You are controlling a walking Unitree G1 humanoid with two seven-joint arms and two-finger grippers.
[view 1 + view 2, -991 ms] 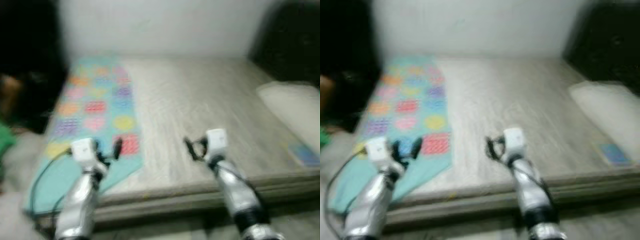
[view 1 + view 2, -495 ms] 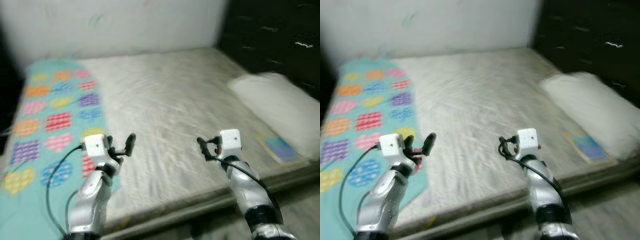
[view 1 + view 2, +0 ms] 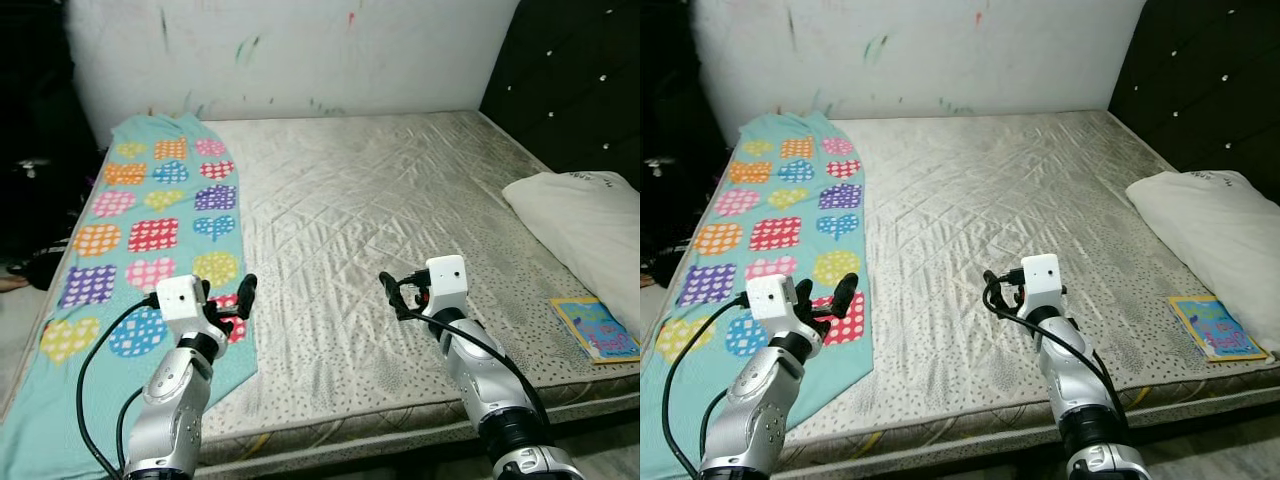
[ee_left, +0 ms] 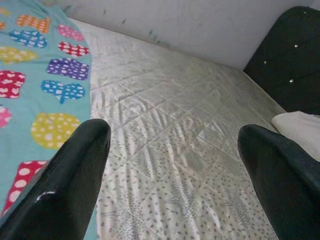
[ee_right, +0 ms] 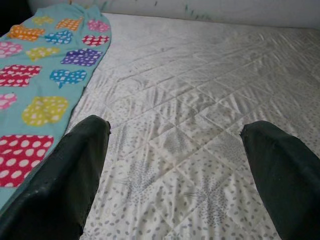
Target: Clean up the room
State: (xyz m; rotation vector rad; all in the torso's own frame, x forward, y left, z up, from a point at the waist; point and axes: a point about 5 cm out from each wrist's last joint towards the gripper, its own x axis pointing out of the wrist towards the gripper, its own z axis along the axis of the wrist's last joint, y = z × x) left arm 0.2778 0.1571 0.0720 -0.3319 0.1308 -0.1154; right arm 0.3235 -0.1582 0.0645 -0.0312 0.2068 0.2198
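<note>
One bare quilted mattress (image 3: 370, 230) is seen, with one turquoise blanket (image 3: 150, 230) printed with coloured hearts, one white pillow (image 3: 590, 230) and one thin picture book (image 3: 598, 328) lying on it. Two grippers are held out over the near part of the mattress.

The left gripper (image 3: 235, 302) is spread wide with nothing between its fingers (image 4: 65, 185); it hangs above the inner edge of the blanket, whose length runs away ahead of it along the left side of the mattress to the paint-marked wall (image 3: 300, 50). The right gripper (image 3: 398, 295) is likewise parted and empty, its fingers (image 5: 65, 185) apart over plain mattress. The blanket lies off to its left; the pillow and the book are found well to its right, the book flat at the near right edge, just beside the pillow's near end.

Between and ahead of both grippers a broad stretch of uncovered mattress is left, up to the wall. A dark tufted headboard (image 3: 570, 80) bounds the right side, beyond the pillow.
</note>
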